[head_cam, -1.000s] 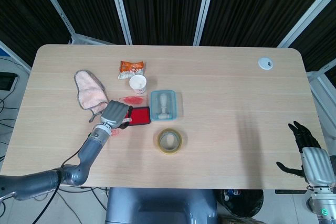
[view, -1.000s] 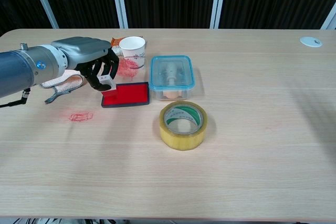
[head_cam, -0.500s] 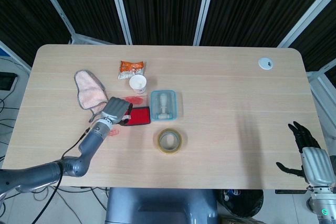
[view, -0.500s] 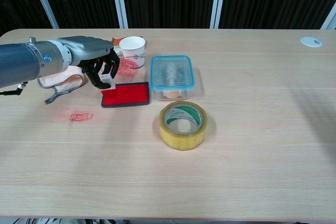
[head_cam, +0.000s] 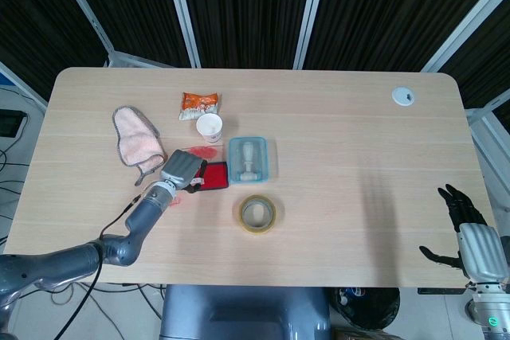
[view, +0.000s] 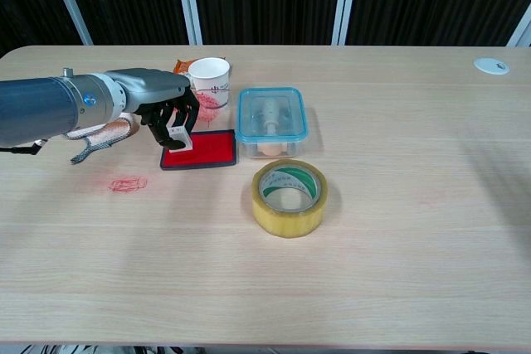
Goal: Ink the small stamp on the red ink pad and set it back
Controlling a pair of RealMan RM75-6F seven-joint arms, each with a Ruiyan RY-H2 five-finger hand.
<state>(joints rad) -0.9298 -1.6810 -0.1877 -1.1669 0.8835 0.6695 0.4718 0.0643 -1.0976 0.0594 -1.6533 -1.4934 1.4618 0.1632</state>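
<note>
While the right hand (head_cam: 464,228) hangs open-fingered off the table's (view: 398,288) five o'clock edge holding nothing, the left hand (view: 166,109) pinches the small stamp (view: 180,138), a white block, down on the left end of the red ink pad (view: 203,150). Past it at twelve o'clock stands a paper cup (view: 209,80), with a clear blue-rimmed box (view: 272,119) at three o'clock.

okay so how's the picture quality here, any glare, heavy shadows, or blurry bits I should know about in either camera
Head view: even light on the table, no strong glare, everything sharp; the left hand covers the small stamp. Chest view: soft shadow beneath the tape roll, the clear box lid shows mild sheen, the small stamp stays crisp over the red ink pad. Backgrounds are dark in both.
</note>
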